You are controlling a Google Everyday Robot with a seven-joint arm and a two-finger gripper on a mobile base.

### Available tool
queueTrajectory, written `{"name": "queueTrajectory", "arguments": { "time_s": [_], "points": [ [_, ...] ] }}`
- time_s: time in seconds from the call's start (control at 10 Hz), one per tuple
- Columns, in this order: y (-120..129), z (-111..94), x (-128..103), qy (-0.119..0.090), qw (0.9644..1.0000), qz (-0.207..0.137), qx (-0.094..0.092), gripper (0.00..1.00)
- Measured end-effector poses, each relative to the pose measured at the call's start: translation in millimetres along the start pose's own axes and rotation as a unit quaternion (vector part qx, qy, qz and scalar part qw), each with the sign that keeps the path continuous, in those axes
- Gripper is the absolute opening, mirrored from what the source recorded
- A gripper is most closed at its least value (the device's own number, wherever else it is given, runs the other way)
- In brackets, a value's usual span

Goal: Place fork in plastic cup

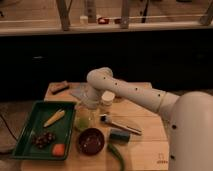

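Note:
A clear plastic cup [84,118] with something greenish in its bottom stands on the wooden table [145,150], just right of the green tray. A utensil with a black handle and a silver shaft, which I take to be the fork [121,125], lies flat on the table to the right of the cup. My white arm reaches in from the right and bends down at the elbow. My gripper [90,103] hangs directly over the cup's rim, partly merging with it.
A green tray [25,131] at the left holds a yellow piece, dark grapes and an orange item. A brown bowl [91,141], a green sponge [119,136] and a long green vegetable [116,155] lie in front. A white jar [107,98] stands behind the fork. A brown block [60,86] lies at the back left.

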Motion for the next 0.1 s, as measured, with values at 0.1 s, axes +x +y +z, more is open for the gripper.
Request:
{"name": "queueTrajectory", "arguments": {
  "time_s": [0.1],
  "points": [
    [0.0, 0.0, 0.0, 0.000, 1.0000, 0.000, 0.000, 0.80]
  ]
}}
